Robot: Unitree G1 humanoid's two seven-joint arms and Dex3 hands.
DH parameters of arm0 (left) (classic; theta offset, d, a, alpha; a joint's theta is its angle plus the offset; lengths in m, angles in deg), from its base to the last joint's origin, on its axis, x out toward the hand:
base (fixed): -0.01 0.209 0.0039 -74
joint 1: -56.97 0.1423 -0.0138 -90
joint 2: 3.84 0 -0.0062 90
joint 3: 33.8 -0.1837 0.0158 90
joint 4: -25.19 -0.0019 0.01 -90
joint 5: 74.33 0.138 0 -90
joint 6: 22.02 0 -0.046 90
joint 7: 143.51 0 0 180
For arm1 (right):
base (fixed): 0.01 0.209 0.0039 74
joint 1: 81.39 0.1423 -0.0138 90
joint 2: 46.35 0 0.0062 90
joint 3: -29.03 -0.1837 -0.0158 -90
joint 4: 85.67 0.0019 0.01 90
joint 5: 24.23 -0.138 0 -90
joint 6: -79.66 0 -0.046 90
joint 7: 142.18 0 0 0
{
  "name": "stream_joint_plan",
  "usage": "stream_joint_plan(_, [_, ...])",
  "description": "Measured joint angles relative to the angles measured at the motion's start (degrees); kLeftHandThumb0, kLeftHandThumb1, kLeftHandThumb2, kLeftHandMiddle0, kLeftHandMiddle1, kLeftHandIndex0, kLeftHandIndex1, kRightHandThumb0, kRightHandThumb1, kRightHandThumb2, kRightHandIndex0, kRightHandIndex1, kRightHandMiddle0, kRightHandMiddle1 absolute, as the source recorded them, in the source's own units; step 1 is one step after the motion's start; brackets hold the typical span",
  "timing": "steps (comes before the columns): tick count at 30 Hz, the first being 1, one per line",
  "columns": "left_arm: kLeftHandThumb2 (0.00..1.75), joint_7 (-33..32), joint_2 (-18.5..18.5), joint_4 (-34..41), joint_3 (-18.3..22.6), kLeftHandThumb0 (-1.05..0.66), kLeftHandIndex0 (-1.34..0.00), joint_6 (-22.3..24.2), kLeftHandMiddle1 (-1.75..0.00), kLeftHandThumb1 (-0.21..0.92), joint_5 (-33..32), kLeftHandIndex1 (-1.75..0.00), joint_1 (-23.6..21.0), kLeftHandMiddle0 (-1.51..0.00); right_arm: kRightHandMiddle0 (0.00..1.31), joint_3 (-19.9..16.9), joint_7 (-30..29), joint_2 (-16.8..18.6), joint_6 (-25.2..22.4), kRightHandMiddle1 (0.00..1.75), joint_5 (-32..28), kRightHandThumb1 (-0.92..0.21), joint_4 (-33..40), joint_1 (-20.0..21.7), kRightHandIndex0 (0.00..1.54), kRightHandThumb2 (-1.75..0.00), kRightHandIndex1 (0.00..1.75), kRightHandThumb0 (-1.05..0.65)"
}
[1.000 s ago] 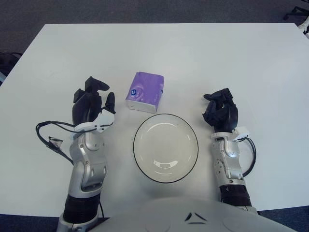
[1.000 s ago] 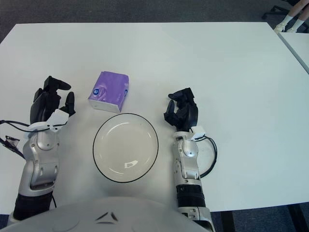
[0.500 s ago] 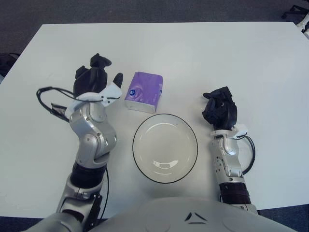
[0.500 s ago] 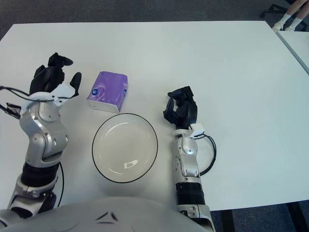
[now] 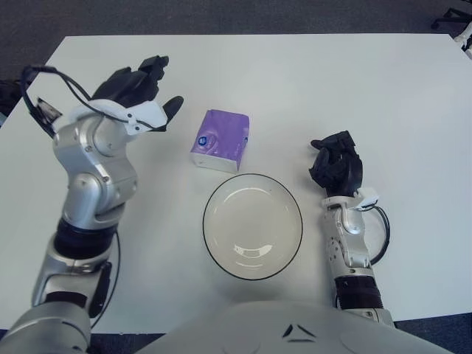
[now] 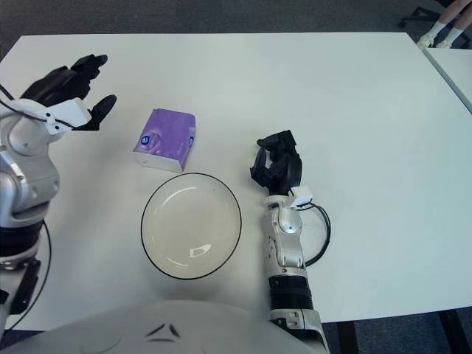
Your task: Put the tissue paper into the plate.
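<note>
Black fingers (image 5: pixel 140 77) of the left hand (image 5: pixel 133 92) are spread loose and hold nothing; the hand shows raised at the left of the scene, with the thumb pointing toward the tissue paper (image 5: pixel 220 139). That purple pack lies flat on the table, just to the right of the hand and clearly apart from it, with a small blue round mark on its near left side. Its near edge sits just beyond the far rim of the plate (image 5: pixel 207 237), close to the rim but outside the dish. The plate is a shallow, pale, glassy round with a dark rim, and nothing lies in it.

On the other side of the plate, the right hand (image 5: pixel 336 165) shows beside its right rim, its black fingers curled in on themselves around nothing.

White tabletop (image 5: pixel 332 81) fills most of the scene, and dark grey carpet (image 5: pixel 221 16) runs past its far edge. A second white surface (image 6: pixel 459 70) shows at the far right in the right eye view.

The left arm's silver forearm (image 5: pixel 96 158) rises steeply from the lower left, bent at the wrist so the palm tips forward and right, and a black cable (image 5: pixel 55 77) loops off the wrist. The right forearm (image 5: pixel 346 243) stands straight, with a cable loop beside it.
</note>
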Motion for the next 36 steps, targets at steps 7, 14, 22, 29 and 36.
stream_joint_plan(7, [1.05,1.21,1.06,-13.2,-2.69,-1.05,0.0,-7.12,-0.21,0.92,-8.27,0.0,-9.27,0.0,0.41,-0.1,-0.11,0.01,0.0,1.75,0.01,-0.58,-0.34,0.45,0.65,-0.99,1.45,-0.4])
stream_joint_plan(14, [1.13,9.47,1.24,-18.89,-3.39,-1.05,0.0,-8.41,-0.02,0.92,-21.66,0.0,-16.44,0.0,0.42,0.07,-0.18,0.01,0.0,1.75,0.22,-0.56,-0.4,1.43,0.66,-1.02,1.44,-0.4])
stream_joint_plan(22, [1.11,19.41,1.03,-26.18,-11.08,-1.05,0.0,-3.94,0.0,0.92,-25.65,0.0,-25.95,0.0,0.42,0.01,-0.14,0.01,-0.31,1.75,0.42,-0.56,-1.01,2.1,0.65,-1.02,1.43,-0.41])
stream_joint_plan(29, [1.06,26.93,1.07,-25.33,-19.09,-1.05,0.0,2.22,0.0,0.92,-24.12,0.0,-31.13,0.0,0.42,0.22,0.04,0.01,-0.41,1.75,0.52,-0.56,-1.24,2.56,0.65,-1.01,1.42,-0.4])
stream_joint_plan(36, [1.03,27.41,1.89,-19.44,-24.24,-1.05,0.0,3.56,0.0,0.92,-16.48,0.0,-33.81,0.0,0.41,0.31,-0.15,0.02,-0.62,1.75,0.84,-0.57,-1.36,2.77,0.64,-1.0,1.43,-0.4])
